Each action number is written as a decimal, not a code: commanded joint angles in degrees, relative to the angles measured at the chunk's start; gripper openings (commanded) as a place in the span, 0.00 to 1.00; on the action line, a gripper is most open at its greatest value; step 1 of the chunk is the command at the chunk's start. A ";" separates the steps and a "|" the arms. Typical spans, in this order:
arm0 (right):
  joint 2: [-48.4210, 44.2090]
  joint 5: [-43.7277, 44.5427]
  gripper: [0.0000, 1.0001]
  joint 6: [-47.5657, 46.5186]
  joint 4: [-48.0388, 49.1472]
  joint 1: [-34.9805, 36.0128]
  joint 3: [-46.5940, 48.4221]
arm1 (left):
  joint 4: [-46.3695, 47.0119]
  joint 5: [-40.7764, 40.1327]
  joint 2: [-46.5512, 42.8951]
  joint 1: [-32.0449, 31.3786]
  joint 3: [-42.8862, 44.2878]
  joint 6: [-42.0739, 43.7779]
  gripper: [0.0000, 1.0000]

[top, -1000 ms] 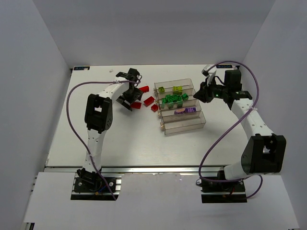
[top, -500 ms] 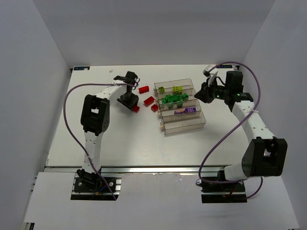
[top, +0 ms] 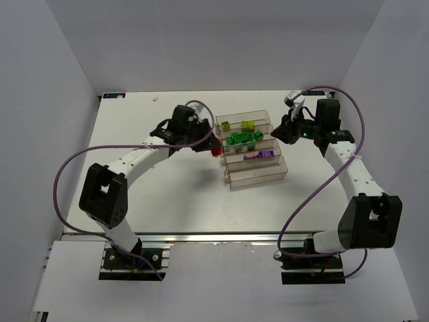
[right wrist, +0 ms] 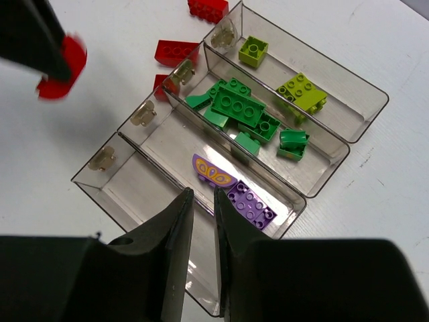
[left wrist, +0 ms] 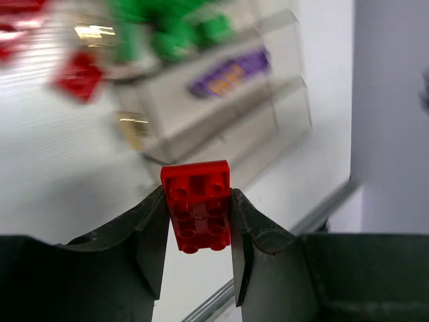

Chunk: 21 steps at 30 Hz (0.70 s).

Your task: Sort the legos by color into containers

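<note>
- Red brick (left wrist: 198,208): clamped between the fingers of the left gripper (left wrist: 198,196), studs facing the wrist camera, held clear of the table (top: 167,194).
- In the top view the left gripper (top: 206,139) sits just beside the left ends of the trays. The right wrist view shows the held brick blurred and short of the tray ends, over no tray.
- Right gripper (right wrist: 202,194): fingers nearly together with only a thin slit between them, and nothing in it. It hovers by the right ends of the two farthest trays. In the top view it is by the right end of the row.
- The containers are four clear trays side by side in a slanted row, long sides touching.
- Farthest tray (right wrist: 348,80): two yellow-green bricks (right wrist: 301,92), one small near the left end and one larger mid-tray, well apart.
- Second tray (right wrist: 328,157): green bricks (right wrist: 240,109) in a loose pile around the middle, several touching or overlapping.
- Third tray (right wrist: 161,137): two purple pieces (right wrist: 250,204), a studded plate and a rounded printed piece, just beside each other toward the right end.
- Nearest tray (right wrist: 127,184): I see no bricks in it.
- Loose red bricks (right wrist: 175,52): three on the table off the left tray ends. One is by the farthest tray's end, one is beside the second tray's end, and one is partly hidden behind the end of the third tray.
- No red in any tray.
</note>
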 commanded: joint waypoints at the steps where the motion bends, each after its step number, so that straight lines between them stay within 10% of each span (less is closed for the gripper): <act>1: -0.99 -1.31 0.24 0.34 1.58 -0.19 0.82 | 10.42 13.08 -0.49 -5.89 -0.84 16.62 0.00; 14: -4.42 0.18 0.24 -0.36 0.87 -0.28 -1.64 | 11.02 13.08 10.14 -14.17 8.04 40.37 0.00; 21: -5.65 0.54 0.27 -1.16 0.17 -0.45 -2.69 | 10.76 9.14 14.63 -16.90 9.63 43.98 0.22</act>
